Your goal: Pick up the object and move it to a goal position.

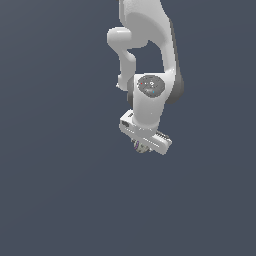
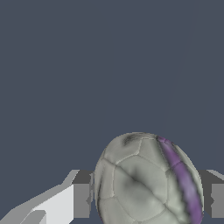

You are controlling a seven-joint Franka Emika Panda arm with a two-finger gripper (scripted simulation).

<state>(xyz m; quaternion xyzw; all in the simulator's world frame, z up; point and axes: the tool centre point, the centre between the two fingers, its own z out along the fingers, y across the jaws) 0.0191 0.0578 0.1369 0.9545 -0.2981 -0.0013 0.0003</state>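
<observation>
The ball point(image 2: 148, 181) is pinched between the pads of the tool point(image 1: 144, 145), seen just below centre of the exterior frame. It's probably gripped mid-body so it can't roll out while being carried; no goal marker can be spotted anywhere.

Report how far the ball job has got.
Done, it seems: the ball sits between the gripper's fingers, which press both its sides in the wrist view, so the grasp looks made. In hand: the arm holds it under the gripper. Left: taking it to the goal, which neither view marks, so the remaining travel cannot be judged.
</observation>
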